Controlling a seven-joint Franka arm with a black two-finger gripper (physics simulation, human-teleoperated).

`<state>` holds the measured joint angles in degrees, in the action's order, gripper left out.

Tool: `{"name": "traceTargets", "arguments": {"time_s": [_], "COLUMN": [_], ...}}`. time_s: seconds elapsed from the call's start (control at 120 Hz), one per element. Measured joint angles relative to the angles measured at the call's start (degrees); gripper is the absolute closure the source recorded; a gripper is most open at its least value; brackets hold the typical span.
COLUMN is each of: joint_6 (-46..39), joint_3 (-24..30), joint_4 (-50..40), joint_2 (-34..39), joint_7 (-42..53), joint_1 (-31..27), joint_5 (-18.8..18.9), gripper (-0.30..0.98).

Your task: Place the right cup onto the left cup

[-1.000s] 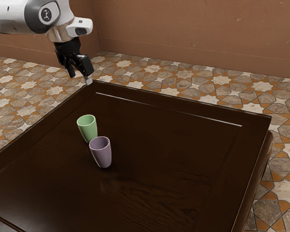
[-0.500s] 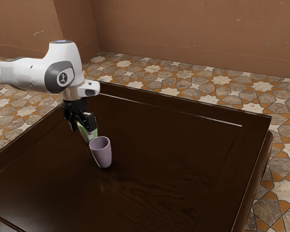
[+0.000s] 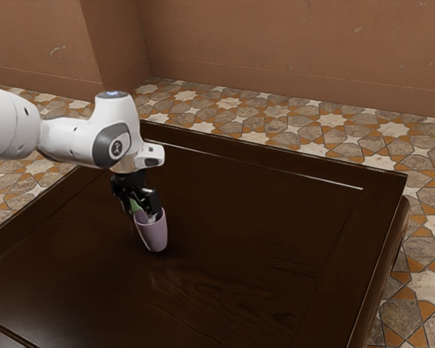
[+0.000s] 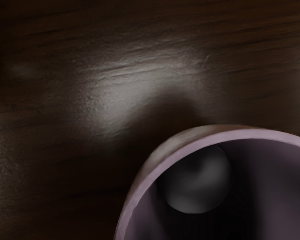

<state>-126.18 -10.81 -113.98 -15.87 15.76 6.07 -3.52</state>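
Exterior view: black two-finger gripper (image 3: 141,212), fingers apart, is positioned at the rim of the purple tapered cup (image 3: 153,235), upright on dark wooden table (image 3: 261,239). Grasp, lift and placement onto green cup (image 3: 135,206) remain to be done.

"What did the table (image 3: 232,275) look like?"

"Dark wood, glossy, its grain plainest toward four o'clock from the purple cup (image 3: 154,235). Up close, the shine broke over fine ridges."

"And the cup itself?"

"Smooth, with a soft sheen. I couldn't tell whether it was ceramic or plastic."

"The arm (image 3: 114,122), at eleven o'clock from it?"

"A smooth white shell, plastic-looking, with a faint gloss."

"The floor (image 3: 275,119), toward two?"

"Stone-like tile, mottled and fairly matt."

"And the wall (image 3: 275,43), at one?"

"Matt like plaster, slightly scuffed."
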Motion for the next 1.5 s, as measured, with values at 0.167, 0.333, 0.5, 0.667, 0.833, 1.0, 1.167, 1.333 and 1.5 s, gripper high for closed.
{"name": "traceTargets", "arguments": {"time_s": [0.167,0.333,0.5,0.667,0.833,1.0,1.167,1.333,1.5], "joint_6": [-1.59,-2.09,-2.24,-2.01,2.14,10.26,15.27,17.34,17.94], "joint_3": [-0.01,0.18,0.24,0.32,0.08,-3.52,-6.84,-7.15,-7.12], "joint_4": [-0.10,-0.36,-0.47,-0.52,1.57,9.36,14.76,19.76,24.40], "joint_2": [-0.53,-0.35,-0.28,1.70,8.78,11.02,8.72,3.83,-1.51], "joint_7": [0.00,0.06,0.09,-0.01,0.23,1.52,3.26,4.95,6.68], "joint_1": [0.04,0.08,0.25,0.46,0.54,0.92,-1.50,-2.92,-4.32], "joint_5": [-0.01,0.04,0.08,0.16,0.24,0.31,0.65,0.35,-1.05], "gripper": [0.44,0.66,0.74,0.76,0.77,0.78,0.78,0.78,0.78]}}
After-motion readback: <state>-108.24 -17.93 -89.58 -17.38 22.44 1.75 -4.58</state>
